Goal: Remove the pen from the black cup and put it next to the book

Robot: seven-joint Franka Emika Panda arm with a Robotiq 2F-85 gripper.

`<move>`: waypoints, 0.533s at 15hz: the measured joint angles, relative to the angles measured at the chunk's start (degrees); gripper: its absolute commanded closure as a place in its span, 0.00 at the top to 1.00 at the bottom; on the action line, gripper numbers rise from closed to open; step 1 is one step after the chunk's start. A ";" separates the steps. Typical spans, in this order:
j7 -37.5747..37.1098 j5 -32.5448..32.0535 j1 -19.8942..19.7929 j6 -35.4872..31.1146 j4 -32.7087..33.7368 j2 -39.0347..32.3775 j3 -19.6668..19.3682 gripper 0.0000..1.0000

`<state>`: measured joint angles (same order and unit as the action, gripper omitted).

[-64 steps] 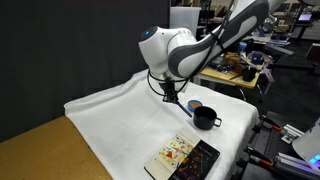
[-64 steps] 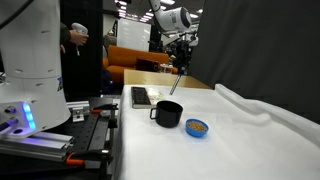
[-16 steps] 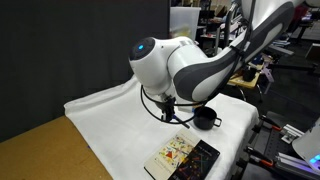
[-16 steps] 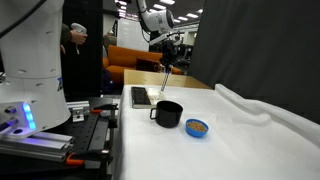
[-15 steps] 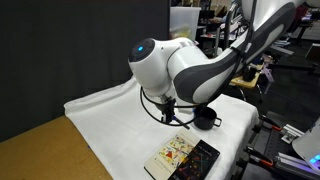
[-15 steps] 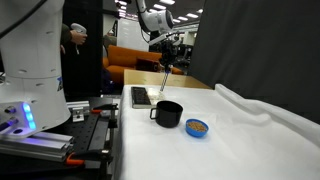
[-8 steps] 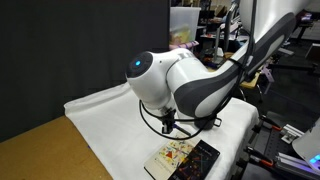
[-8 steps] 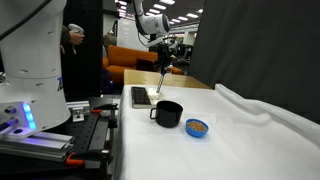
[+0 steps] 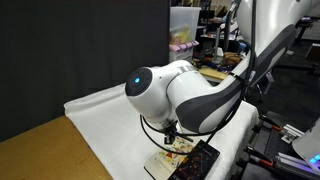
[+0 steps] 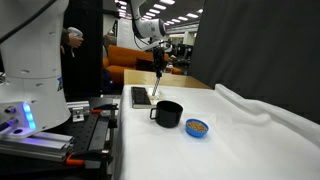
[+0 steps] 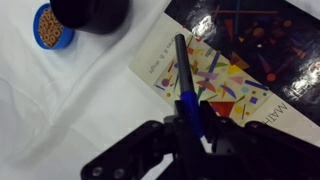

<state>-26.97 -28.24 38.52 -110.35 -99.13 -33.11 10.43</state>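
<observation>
- The pincer (image 11: 190, 122) is clamped shut on the short mostly black pen with a blue section (image 11: 184, 80), gripping its upper part so the rest hangs free below the jaws.
- The pen is clear of the squat black cup with a side handle (image 11: 90, 12). In the wrist view it sits over the cream, picture-printed panel of the thin flat book (image 11: 232, 72), near that panel's edge towards the cup.
- In an exterior view the pen (image 10: 157, 86) hangs above the book (image 10: 140, 97), with the cup (image 10: 168, 114) apart from it and nearer the camera. Whether the tip touches the cover, I cannot tell.
- Its long axis is close to upright with a slight lean, the dark free end pointing down at the book.
- That steep hold is probably the way it was lifted out of the cup. To lie next to the book it likely has to shift sideways onto bare white cloth (image 11: 60, 115) covering the surface.
- A small blue dish with brownish contents (image 11: 46, 28) sits just beside the cup, away from the drop area.
- The arm hides the cup in the other exterior view, where the book (image 9: 186, 160) shows below the pincer.
</observation>
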 measured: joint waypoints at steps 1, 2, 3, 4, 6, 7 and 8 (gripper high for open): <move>0.00 0.00 0.00 0.00 0.05 -0.29 -0.29 0.05; 0.00 0.00 -0.01 0.00 0.08 -0.50 -0.66 0.05; -0.03 0.00 -0.02 0.00 0.13 -0.62 -1.09 0.05; -0.24 -0.15 -0.02 0.00 0.19 -0.65 -1.63 0.05; -0.93 -0.57 0.00 0.01 0.32 -0.69 -2.67 0.05; -1.31 -0.81 0.02 0.01 0.34 -0.74 -3.07 0.05; -1.63 -1.03 0.04 0.03 0.35 -0.83 -3.35 0.05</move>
<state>-28.60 -29.27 38.56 -110.32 -98.79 -33.94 7.08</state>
